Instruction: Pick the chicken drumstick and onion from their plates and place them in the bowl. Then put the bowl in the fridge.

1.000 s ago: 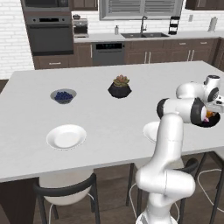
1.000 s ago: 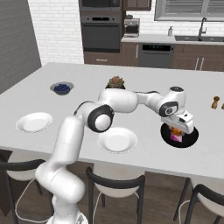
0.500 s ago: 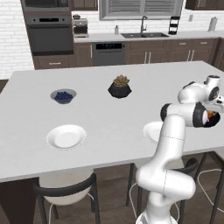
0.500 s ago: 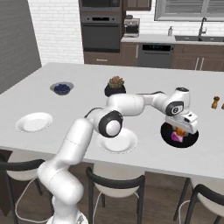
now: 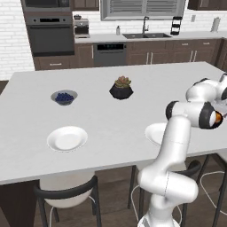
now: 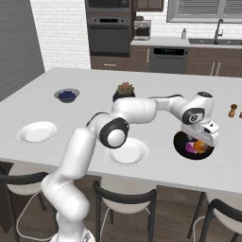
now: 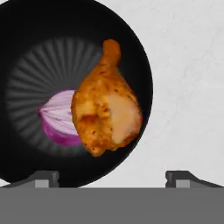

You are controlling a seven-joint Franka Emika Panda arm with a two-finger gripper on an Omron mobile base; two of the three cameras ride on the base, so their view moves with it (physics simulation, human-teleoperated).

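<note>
Both drumstick [image 7: 107,109] and onion [image 7: 59,118] lie inside the bowl [image 7: 26,57], apparently touching.

The gripper [image 6: 202,141] is hovering over the bowl [image 6: 179,144], which is holding the onion [image 6: 191,147] and, seemingly, the chicken drumstick [image 6: 201,147].

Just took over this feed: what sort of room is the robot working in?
A home kitchen, rendered: a built-in oven and a sink with faucet line the back wall, and stools stand along the white island counter.

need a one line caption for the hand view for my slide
Open gripper above the black bowl, where the chicken drumstick lies against the onion.
</note>
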